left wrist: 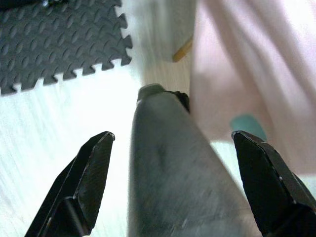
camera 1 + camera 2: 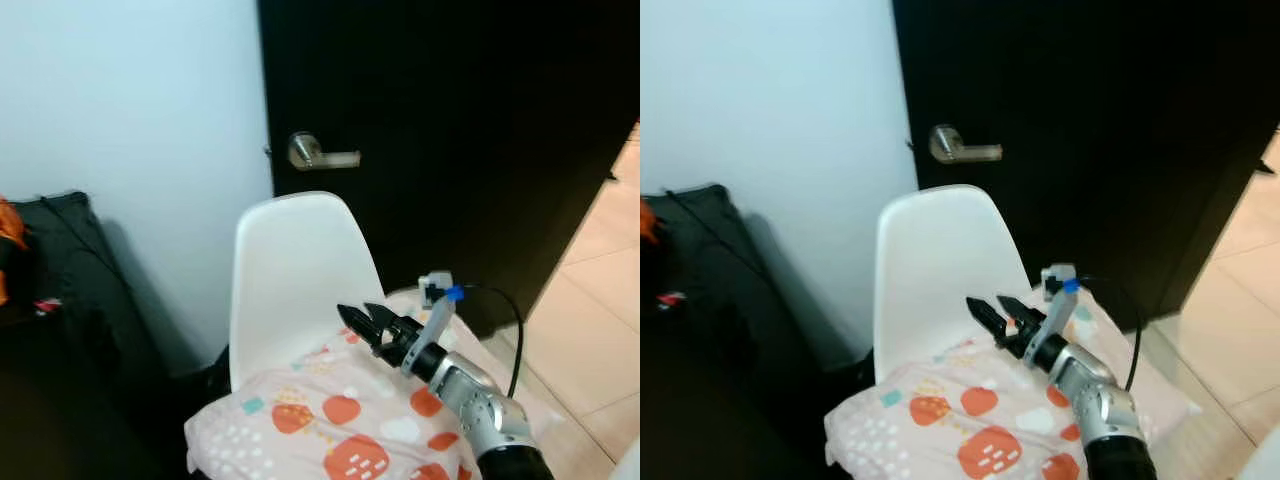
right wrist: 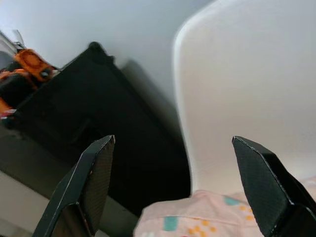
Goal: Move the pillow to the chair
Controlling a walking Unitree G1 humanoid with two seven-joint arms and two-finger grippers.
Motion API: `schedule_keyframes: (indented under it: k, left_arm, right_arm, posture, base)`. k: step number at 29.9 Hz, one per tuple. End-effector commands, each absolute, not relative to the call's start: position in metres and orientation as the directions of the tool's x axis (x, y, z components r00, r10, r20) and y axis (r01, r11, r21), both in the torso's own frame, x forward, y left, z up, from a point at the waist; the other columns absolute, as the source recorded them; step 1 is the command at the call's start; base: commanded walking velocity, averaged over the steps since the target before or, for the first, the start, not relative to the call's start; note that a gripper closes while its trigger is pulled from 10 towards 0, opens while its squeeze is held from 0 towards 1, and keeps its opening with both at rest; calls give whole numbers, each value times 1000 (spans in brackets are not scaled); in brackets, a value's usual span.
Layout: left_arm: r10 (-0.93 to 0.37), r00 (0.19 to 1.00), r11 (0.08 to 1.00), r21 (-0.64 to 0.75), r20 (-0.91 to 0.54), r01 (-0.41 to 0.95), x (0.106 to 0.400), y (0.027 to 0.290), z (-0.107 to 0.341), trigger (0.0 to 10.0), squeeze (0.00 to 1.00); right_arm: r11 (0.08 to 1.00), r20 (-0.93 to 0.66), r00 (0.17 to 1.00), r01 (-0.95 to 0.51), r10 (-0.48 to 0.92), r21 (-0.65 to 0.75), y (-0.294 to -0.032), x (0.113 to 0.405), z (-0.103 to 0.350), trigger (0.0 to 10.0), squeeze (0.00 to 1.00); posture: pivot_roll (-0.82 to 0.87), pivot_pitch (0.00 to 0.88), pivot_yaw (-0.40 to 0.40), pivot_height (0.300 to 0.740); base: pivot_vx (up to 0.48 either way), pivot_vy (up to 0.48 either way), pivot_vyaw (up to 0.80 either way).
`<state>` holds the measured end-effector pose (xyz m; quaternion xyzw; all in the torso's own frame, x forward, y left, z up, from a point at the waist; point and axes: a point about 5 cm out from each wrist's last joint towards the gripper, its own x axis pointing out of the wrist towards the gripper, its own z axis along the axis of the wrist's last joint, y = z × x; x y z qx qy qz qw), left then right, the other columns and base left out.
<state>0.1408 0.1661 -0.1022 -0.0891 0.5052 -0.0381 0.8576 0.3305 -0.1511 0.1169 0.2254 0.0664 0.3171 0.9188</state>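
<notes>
Pillow [image 2: 340,430], pink with fruit print: lying on the seat of the white chair [image 2: 295,270]. Right gripper [image 2: 362,322]: fingers spread, holding nothing, just above pillow. Step judged placement complete; next, draw the arm clear without dragging fabric.

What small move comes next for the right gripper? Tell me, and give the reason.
Probably draw the right gripper back and away. The pillow already lies on the white chair seat, and the gripper hangs open just above it, holding nothing. The task looks done, so clearing the arm seems the sensible step.
</notes>
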Motion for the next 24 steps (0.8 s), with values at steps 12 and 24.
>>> schedule_keyframes:
  k: [12,24]
  left_arm:
    - [-148,473,986,-168,-869,0,141,166,-102,10000,0]
    - [-152,472,986,-168,-868,9,145,160,-102,10000,0]
  right_arm:
    - [834,-257,828,-377,498,402,-154,325,65,10000,0]
    - [983,-759,652,149,-12,112,-222,238,-45,10000,0]
  posture:
    - [-44,61,10,740]
    - [-50,44,-2,740]
  base:
    - [0,0,0]
    - [0,0,-513]
